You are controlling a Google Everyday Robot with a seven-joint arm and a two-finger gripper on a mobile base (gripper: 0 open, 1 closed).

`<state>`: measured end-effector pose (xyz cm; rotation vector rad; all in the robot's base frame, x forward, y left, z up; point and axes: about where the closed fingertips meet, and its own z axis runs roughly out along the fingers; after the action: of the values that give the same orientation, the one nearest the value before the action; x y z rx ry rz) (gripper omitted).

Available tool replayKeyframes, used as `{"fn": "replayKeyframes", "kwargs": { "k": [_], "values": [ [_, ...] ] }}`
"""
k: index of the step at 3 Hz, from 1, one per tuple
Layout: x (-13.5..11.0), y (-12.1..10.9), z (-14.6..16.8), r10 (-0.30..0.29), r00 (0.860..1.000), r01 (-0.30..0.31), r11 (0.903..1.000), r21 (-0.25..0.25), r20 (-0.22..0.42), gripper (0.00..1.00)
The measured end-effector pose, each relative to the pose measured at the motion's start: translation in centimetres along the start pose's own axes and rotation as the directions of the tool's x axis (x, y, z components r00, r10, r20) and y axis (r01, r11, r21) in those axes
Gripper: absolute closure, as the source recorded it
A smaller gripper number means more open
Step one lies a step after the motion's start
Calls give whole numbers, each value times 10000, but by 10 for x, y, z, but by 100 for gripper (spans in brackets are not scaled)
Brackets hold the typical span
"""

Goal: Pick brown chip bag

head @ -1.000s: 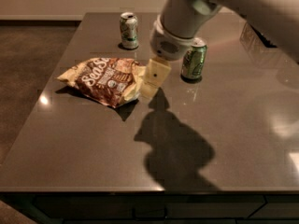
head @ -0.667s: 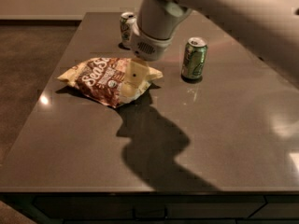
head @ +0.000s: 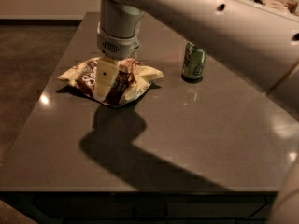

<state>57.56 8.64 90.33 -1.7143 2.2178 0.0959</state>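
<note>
You have the brown chip bag (head: 80, 76), a crinkly snack bag with white lettering and pale yellow edges, lying flat on the dark grey glossy table (head: 201, 129) in the upper left part of the frame. It is wider than it is tall, and its yellow corners stick out to the left and right.

Your gripper (head: 110, 85) hangs directly over the middle of that bag, pointing straight down from its grey cylindrical wrist (head: 117, 31). A pale cream part of it with 1 dark dot covers the centre of the bag's front, so the bag shows on both sides of the tool. The lower end reaches down to the bag's near edge. You cannot tell from this view whether it touches the bag, how far it is open, or whether it has hold of anything.

The thick pale robot arm (head: 219, 22) runs from the wrist across the top of the frame to the right edge. 1 green drink can (head: 193, 62) stands upright right of the bag, well apart from it. The arm's dark shadow (head: 117, 139) falls on the table just below the bag.
</note>
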Motion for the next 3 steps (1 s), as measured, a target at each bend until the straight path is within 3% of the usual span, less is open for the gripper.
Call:
{"fn": "replayKeyframes", "kwargs": {
  "k": [2,3],
  "values": [
    [-25,-33,42,488,9953,-469,9986,256,-831,0],
    [-36,-46,59,413,9929,-394,9990,186,-1117,0]
  ]
}}
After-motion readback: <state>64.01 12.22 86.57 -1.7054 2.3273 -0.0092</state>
